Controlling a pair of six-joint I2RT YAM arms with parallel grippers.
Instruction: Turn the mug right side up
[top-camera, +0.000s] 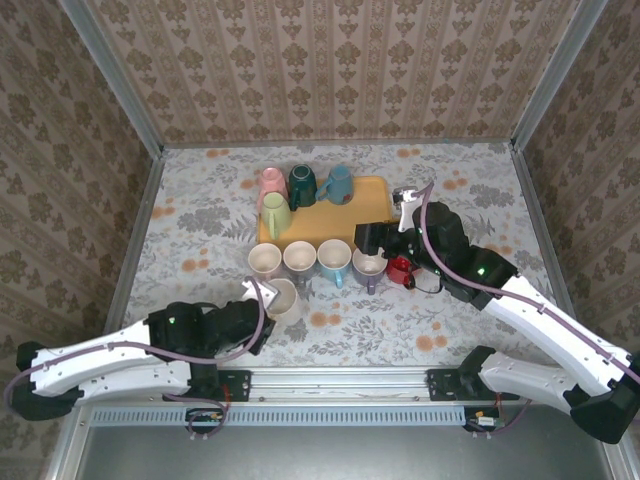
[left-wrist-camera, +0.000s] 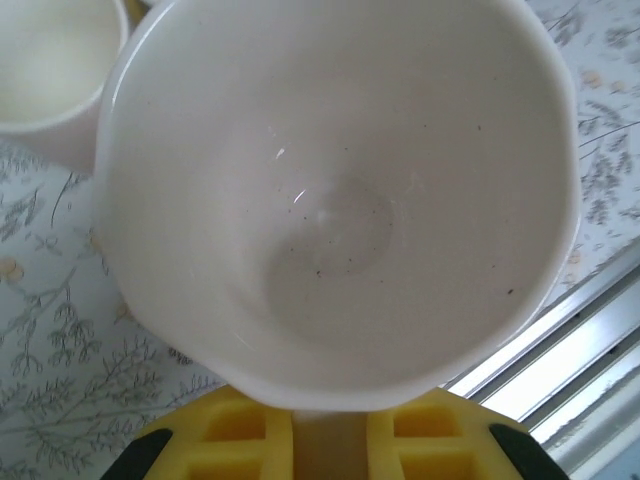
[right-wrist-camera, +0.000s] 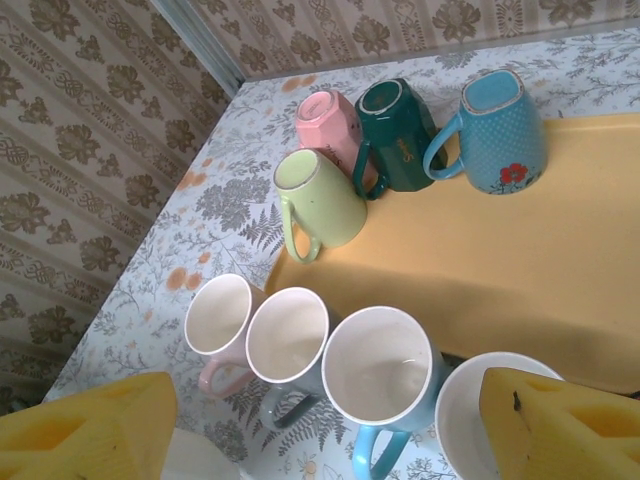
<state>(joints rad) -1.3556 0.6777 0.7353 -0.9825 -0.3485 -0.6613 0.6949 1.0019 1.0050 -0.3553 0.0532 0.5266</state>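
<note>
I am looking at the left claw (left-wrist-camera: 330, 445), which is pinching narrowly on a pale strip at the edge of the cream mug (left-wrist-camera: 340, 200), most likely its handle, with the yellow ribbed pads (left-wrist-camera: 235, 435) pressing on either side. The mug is showing me its whole inside: glossy, smooth glazed ceramic, a faintly wavy rim, walls narrowing to a small round bottom, and a few dark specks. From above, the left claw (top-camera: 262, 302) is holding this mug (top-camera: 284, 299) on the near side of the flowered table (top-camera: 200, 220), just in front of a row of upright mugs (right-wrist-camera: 288, 335). Its mouth is facing up, so its long axis is running roughly vertical, and the handle is pointing back at the claw. I cannot tell whether its base is touching the tablecloth. The right claw (right-wrist-camera: 325, 425) is hanging wide open and gripping nothing, above the right end of that row. Beyond it, pink (right-wrist-camera: 325, 125), dark green (right-wrist-camera: 395, 120), blue (right-wrist-camera: 500, 130) and light green (right-wrist-camera: 315, 195) mugs are sitting bottom-up on a matte orange tray (right-wrist-camera: 560, 260).
</note>
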